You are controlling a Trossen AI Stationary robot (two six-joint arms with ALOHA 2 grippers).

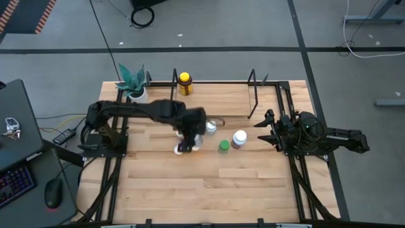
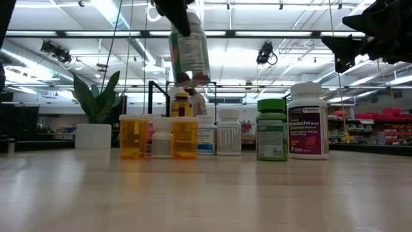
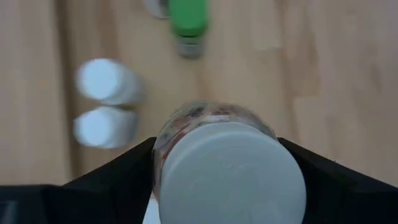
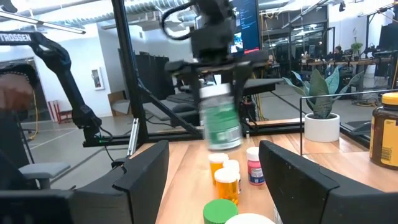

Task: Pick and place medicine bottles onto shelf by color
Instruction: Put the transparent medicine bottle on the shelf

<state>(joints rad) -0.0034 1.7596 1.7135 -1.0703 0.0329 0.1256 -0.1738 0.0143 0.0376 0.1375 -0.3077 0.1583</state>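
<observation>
My left gripper is shut on a white-capped bottle with a green-and-white label, lifted high over the middle of the table. Below it stand more medicine bottles: two orange ones, small white ones, a green bottle and a large white one. A yellow-capped amber bottle stands upright at the far edge, by the black rails of the shelf. My right gripper waits open at the table's right, with nothing between its fingers. My left gripper pinches the bottle's upper body just under the cap between its two fingers, one on each side. The fingers come from above, slanting down. The bottle hangs below them, cap up and a little tilted, clear of the table and of the other bottles.
A white pot with a green plant stands at the far left corner. Black frame rails run along the table's left and right sides. The near half of the wooden table is bare wood.
</observation>
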